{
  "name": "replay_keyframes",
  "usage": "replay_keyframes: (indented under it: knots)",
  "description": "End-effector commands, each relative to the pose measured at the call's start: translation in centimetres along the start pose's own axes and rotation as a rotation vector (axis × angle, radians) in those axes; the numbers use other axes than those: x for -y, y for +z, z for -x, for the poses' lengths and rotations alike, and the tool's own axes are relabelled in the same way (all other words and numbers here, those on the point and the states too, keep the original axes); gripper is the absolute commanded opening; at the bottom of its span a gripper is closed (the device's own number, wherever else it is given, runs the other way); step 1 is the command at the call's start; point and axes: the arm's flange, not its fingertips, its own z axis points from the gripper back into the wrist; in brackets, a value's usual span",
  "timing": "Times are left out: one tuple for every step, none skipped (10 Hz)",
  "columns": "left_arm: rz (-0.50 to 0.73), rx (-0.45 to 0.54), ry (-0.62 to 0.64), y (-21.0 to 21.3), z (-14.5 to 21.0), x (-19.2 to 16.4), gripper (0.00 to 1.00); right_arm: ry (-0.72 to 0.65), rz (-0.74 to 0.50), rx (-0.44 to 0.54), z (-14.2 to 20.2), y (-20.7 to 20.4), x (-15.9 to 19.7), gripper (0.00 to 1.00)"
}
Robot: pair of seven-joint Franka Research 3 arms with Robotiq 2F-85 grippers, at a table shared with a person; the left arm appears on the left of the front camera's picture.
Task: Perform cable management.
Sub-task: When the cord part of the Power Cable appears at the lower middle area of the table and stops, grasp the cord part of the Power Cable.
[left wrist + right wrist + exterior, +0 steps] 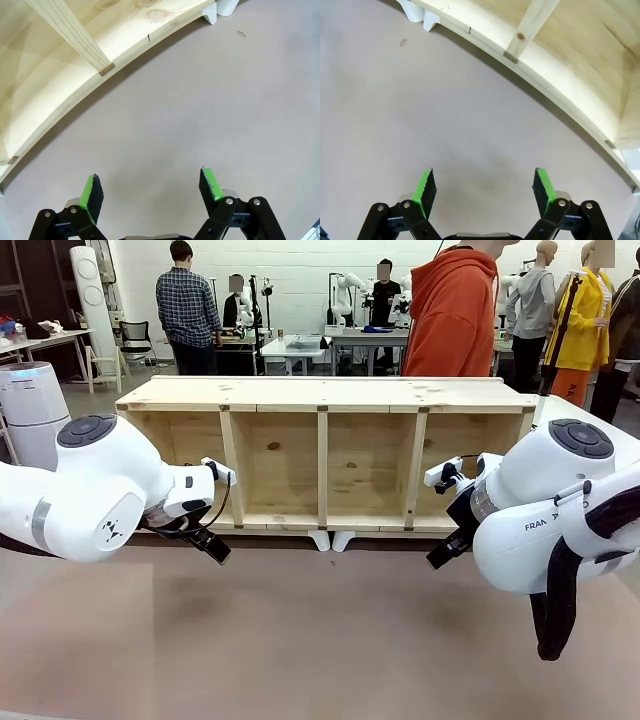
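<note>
Left jaws and right jaws spread wide, gripping nothing, over brown bench point(210, 100), open room from 3 through 9 o'clock, wooden shelf unit point(325, 395) bottom edge near at 12 o'clock; cannot tell cable's place relative to jaws.

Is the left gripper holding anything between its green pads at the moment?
No, the left gripper stands open over the table, and nothing lies between its green pads.

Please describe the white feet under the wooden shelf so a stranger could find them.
Find the long wooden shelf lying across the table. At the middle of its bottom edge stand two white feet, curved, unlike the pale straight boards around them.
</note>
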Motion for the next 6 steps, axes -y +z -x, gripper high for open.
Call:
replay_keyframes:
  knots:
    - [-0.013, -0.017, 0.014, 1.6, -0.1, -0.1, 1.0, 0.005, 0.036, -0.008, -0.5, 0.9, -0.3, 1.0]
    - [-0.034, -0.002, -0.007, 3.2, -0.6, 0.2, 1.0, 0.023, 0.041, -0.017, -0.9, 1.7, -0.6, 1.0]
    - [-0.065, 0.003, -0.018, 4.5, -1.1, 0.4, 1.0, 0.026, 0.057, -0.012, -1.3, 2.3, -0.8, 1.0]
    - [-0.088, 0.018, -0.006, 5.8, -0.6, 1.5, 1.0, 0.042, 0.062, -0.011, -1.1, 3.2, -1.6, 1.0]
    - [-0.109, 0.023, -0.007, 7.2, -0.8, 1.8, 1.0, 0.036, 0.084, 0.002, -1.4, 4.6, -1.8, 1.0]
    - [-0.127, 0.024, 0.0, 8.4, -0.9, 1.8, 1.0, 0.02, 0.11, 0.02, -1.6, 5.9, -1.8, 1.0]
